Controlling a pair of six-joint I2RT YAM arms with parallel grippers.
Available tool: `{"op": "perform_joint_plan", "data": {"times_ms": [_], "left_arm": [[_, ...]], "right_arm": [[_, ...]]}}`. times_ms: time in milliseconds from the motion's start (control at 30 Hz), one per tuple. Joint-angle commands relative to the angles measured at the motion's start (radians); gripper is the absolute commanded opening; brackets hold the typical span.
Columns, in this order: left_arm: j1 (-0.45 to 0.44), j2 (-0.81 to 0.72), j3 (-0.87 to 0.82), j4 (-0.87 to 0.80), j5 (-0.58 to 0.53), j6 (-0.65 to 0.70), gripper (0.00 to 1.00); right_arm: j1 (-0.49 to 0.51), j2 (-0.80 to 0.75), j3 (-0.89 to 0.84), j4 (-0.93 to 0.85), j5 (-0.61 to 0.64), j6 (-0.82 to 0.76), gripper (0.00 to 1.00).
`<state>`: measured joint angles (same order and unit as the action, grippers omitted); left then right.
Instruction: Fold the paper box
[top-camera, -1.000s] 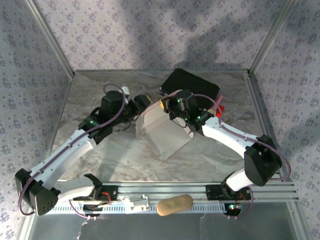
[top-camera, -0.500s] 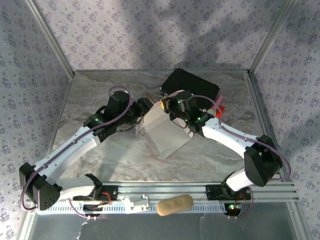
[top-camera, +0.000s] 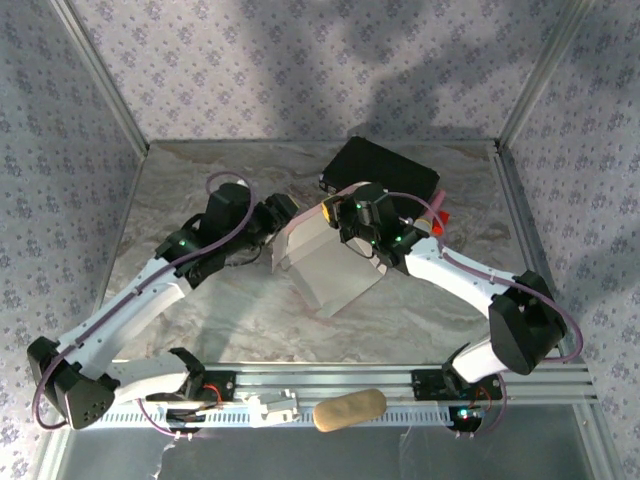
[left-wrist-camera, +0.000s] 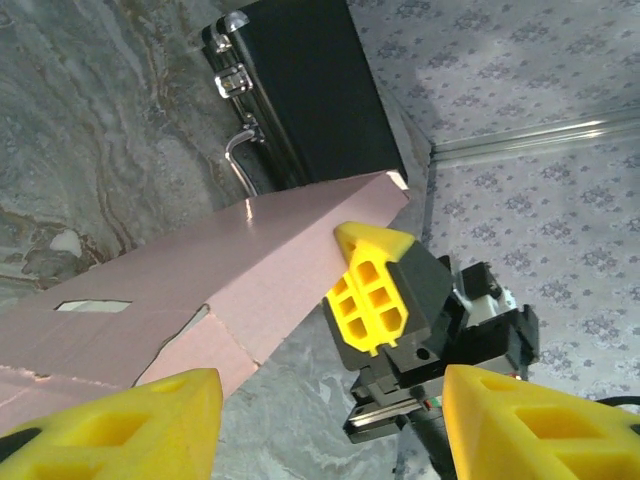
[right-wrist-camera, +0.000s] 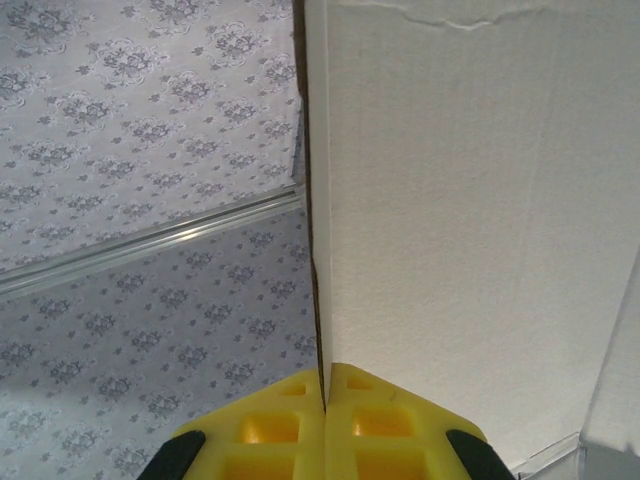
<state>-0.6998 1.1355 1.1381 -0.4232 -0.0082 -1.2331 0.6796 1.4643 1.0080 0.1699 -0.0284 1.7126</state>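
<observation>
Paper box (top-camera: 330, 270) pinched by right fingers (right-wrist-camera: 365, 425), left fingers (left-wrist-camera: 130, 420) spread beside it, black case (top-camera: 385, 165) close behind

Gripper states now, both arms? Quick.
Left gripper: open, holding nothing, fingers spread wide in its wrist view.
Right gripper: shut on an edge of the paper box.

Right claw (left-wrist-camera: 356, 262) pinching pink paper box (left-wrist-camera: 230, 285), black case (left-wrist-camera: 310, 90) behind

No writing, brand, number or sign could be read. The paper box (top-camera: 330, 270) was plain, and the black case (top-camera: 388, 166), at its one o'clock, bore no legible marking.
</observation>
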Motion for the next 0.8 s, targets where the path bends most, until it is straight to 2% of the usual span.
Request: {"op": "perform_joint_plan", "data": {"times_ms": [0, 567, 767], "left_arm": [[0.008, 0.033, 0.035, -0.008, 0.027, 0.027, 0.6], [-0.019, 0.144, 0.053, 0.053, 0.068, 0.034, 0.59], [-0.035, 0.144, 0.062, 0.041, 0.044, 0.017, 0.59]], "right_arm": [[0.007, -0.019, -0.002, 0.022, 0.023, 0.008, 0.0], [0.011, -0.021, -0.002, 0.029, 0.024, 0.008, 0.0], [0.008, -0.021, -0.006, 0.036, 0.022, 0.008, 0.0]]}}
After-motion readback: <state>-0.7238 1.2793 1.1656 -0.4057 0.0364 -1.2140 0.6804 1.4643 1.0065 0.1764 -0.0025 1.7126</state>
